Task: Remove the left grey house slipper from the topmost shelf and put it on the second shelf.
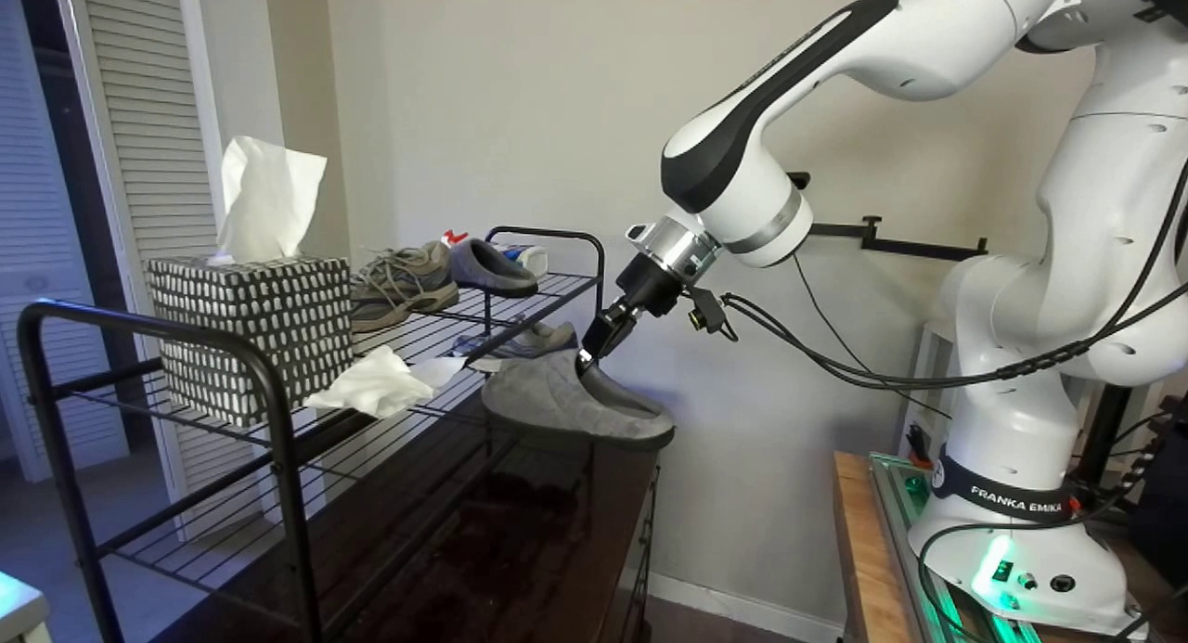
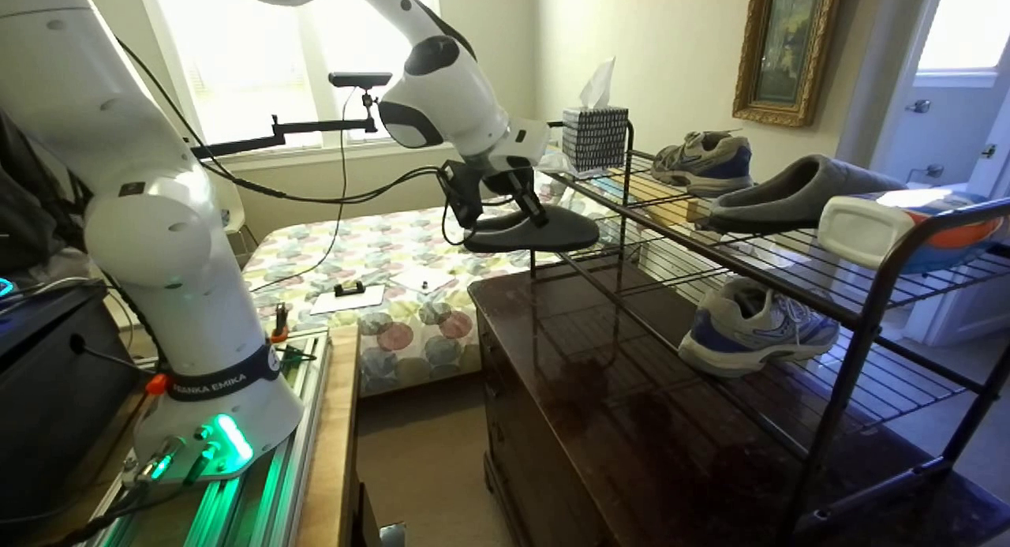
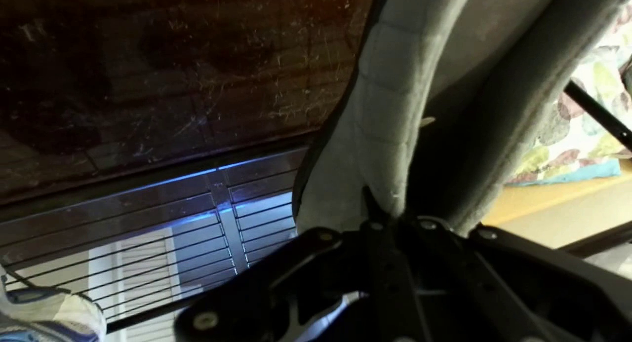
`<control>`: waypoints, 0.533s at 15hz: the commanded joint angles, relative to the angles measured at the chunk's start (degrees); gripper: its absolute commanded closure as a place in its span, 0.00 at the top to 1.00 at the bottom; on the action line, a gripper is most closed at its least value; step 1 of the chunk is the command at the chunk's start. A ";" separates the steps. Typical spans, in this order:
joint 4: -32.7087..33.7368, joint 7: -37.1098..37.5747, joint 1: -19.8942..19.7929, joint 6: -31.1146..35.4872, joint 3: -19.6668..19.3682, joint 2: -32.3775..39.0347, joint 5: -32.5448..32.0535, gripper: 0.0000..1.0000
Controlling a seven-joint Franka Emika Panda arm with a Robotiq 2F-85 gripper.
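Note:
A grey house slipper [image 1: 538,397] hangs in the air at the front of the black wire rack, toe toward the rack. It also shows in an exterior view [image 2: 572,230] and in the wrist view [image 3: 395,75]. My gripper [image 1: 587,353] is shut on the wall of its opening; the fingertips are partly hidden by the slipper in the wrist view [image 3: 395,216]. The matching slipper [image 2: 813,188] rests on the top shelf [image 2: 757,269]. The second shelf [image 2: 884,381] lies below it. The held slipper appears lower than the top shelf's front rail.
On the top shelf stand a patterned tissue box [image 1: 251,337], a sneaker [image 1: 399,286] and a plastic pack [image 2: 868,231]. A crumpled tissue [image 1: 380,383] lies by the box. Another sneaker [image 2: 750,330] is on the second shelf. The rack stands on a dark dresser [image 2: 631,444].

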 commanded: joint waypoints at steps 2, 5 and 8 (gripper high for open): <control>1.48 -6.10 1.31 -0.08 -0.83 2.42 7.32 0.01; 0.35 -4.97 1.18 1.05 -0.24 1.39 5.98 0.05; 1.31 -6.65 1.62 2.45 -0.27 3.09 8.25 0.01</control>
